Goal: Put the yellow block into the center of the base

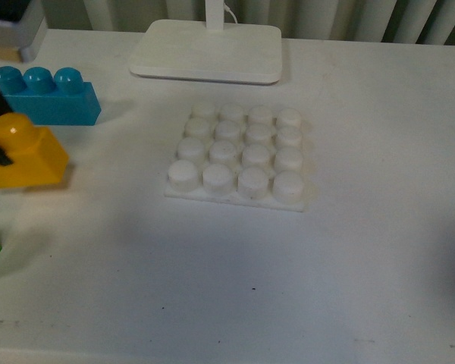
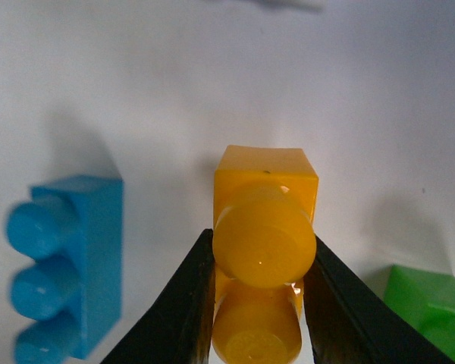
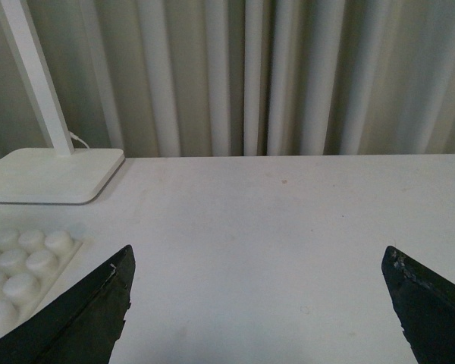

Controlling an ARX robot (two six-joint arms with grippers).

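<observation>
We're at the pick-up step. Our left hand (image 2: 263, 241) is clamped on the yellow block (image 1: 26, 155), one finger on each long side, studs up. The block is by the left edge of the bench (image 1: 212, 288). We can't tell if it's off the surface yet (the shadow under it looks tight, so prob. barely if at all). A blue brick (image 1: 49, 95) lies just past it toward the far edge, near but apart. A green piece (image 2: 432, 303) sits toward the near-left corner.

The base (image 1: 239, 152) lies approx. mid-bench, all studs bare, w/ the lamp foot (image 1: 208, 49) behind it at the far edge. The right hand (image 3: 258, 254) is spread wide and empty, well off to the right of the base.

Next, as we judge it: lift straight up to clear the blue brick and carry the block across toward the base. Then line it up over the middle studs, square w/ the grid, and press down evenly. Main risk is tilt, since any skew would likely catch it on the stud tops instead of seating.
</observation>
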